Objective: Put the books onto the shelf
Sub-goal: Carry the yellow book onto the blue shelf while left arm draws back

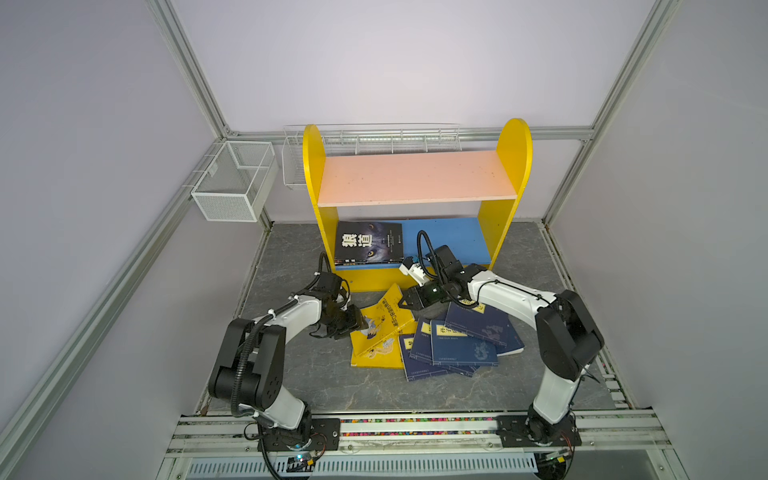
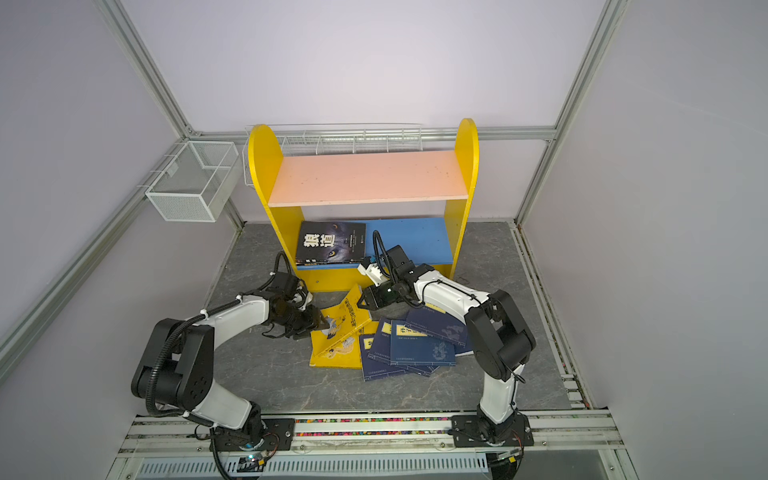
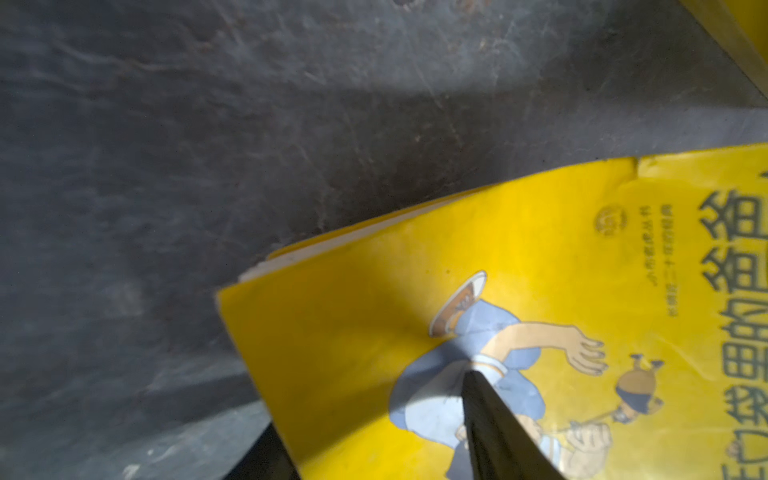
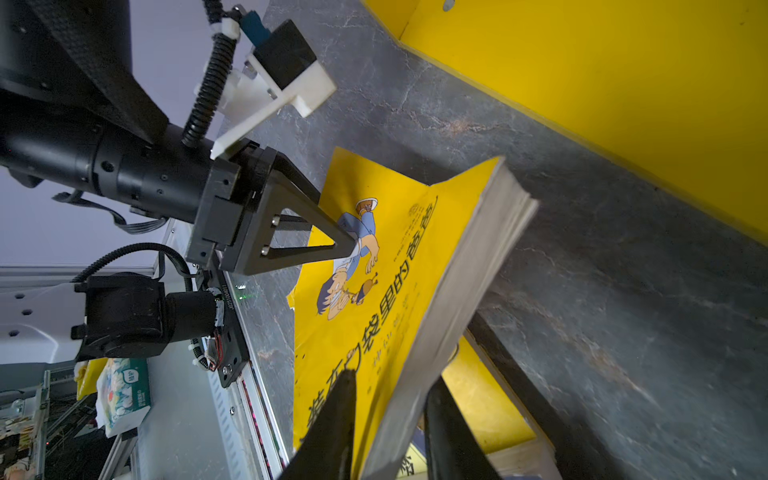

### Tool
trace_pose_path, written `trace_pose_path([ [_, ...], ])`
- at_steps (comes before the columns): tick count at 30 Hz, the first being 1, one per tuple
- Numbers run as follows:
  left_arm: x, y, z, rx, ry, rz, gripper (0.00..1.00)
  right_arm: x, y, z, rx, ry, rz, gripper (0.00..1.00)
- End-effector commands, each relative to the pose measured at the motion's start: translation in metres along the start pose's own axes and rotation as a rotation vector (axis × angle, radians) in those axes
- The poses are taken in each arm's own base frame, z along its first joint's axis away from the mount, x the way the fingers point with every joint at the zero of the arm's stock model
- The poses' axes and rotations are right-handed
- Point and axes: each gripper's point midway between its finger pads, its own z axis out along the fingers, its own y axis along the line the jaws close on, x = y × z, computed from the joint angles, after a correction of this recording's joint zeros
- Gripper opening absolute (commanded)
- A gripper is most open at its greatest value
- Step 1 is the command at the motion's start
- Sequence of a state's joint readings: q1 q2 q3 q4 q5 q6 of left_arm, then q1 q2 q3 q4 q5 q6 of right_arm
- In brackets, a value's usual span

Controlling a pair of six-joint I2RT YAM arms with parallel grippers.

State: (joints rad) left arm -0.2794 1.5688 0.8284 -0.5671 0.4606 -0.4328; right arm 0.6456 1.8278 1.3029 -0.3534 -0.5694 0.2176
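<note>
Currently: navy books [image 1: 461, 345] lie fanned on the table [image 1: 299, 382], touching a flat yellow book [image 1: 374, 359]. Over it, the raised yellow book [image 1: 388, 316] is tilted. Left gripper [image 1: 360, 325] is clamped on one corner, right gripper [image 4: 390, 378] pinches the page edge. Further back, the black book [image 1: 369, 243] lies flat on the shelf's [image 1: 505, 166] blue lower board [image 1: 453, 241].

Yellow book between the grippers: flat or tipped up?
Tipped up: yellow book slants off the pile, page edge inside the right gripper.

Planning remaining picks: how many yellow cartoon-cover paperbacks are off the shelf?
2. One yellow cartoon-cover paperback is held tilted by the left gripper and right gripper; the other lies flat on the grey stone-patterned table beneath it. More may be hidden underneath.
</note>
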Motion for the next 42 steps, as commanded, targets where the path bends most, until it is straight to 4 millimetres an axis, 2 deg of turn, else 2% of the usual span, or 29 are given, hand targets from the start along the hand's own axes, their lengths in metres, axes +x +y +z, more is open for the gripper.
trace_pose_path([
  [1,-0.007,-0.018,-0.005,0.054,-0.024,0.054,0.55,-0.003,0.027,0.004,-0.1,-0.018,-0.059,0.22],
  [5,-0.01,-0.023,-0.008,0.071,-0.036,0.062,0.56,-0.002,0.023,0.001,-0.07,-0.03,-0.068,0.08],
  [7,-0.011,-0.026,-0.01,0.079,-0.044,0.065,0.59,-0.002,0.024,0.0,-0.071,-0.041,-0.076,0.07],
  [11,-0.018,-0.032,-0.02,0.12,-0.074,0.057,0.72,0.001,0.029,-0.008,-0.077,-0.053,-0.1,0.07],
  [16,-0.041,-0.033,-0.054,0.275,-0.191,-0.056,0.84,0.002,0.043,-0.028,-0.144,-0.085,-0.127,0.07],
  [20,-0.064,-0.015,-0.083,0.313,-0.368,-0.2,0.84,-0.013,0.059,-0.057,-0.194,-0.172,-0.148,0.07],
  [23,-0.069,0.0,-0.097,0.252,-0.478,-0.263,0.85,-0.026,0.069,-0.079,-0.216,-0.231,-0.165,0.07],
  [28,-0.063,0.036,-0.117,0.048,-0.611,-0.331,0.85,-0.055,0.077,-0.119,-0.237,-0.364,-0.161,0.07],
  [32,-0.056,0.049,-0.127,-0.009,-0.677,-0.345,0.85,-0.087,0.077,-0.145,-0.242,-0.5,-0.138,0.07],
  [36,-0.051,0.053,-0.124,0.005,-0.693,-0.367,0.85,-0.127,0.075,-0.157,-0.232,-0.627,-0.119,0.07],
  [42,-0.051,0.052,-0.123,0.001,-0.68,-0.366,0.85,-0.183,0.065,-0.161,-0.268,-0.778,-0.046,0.07],
])
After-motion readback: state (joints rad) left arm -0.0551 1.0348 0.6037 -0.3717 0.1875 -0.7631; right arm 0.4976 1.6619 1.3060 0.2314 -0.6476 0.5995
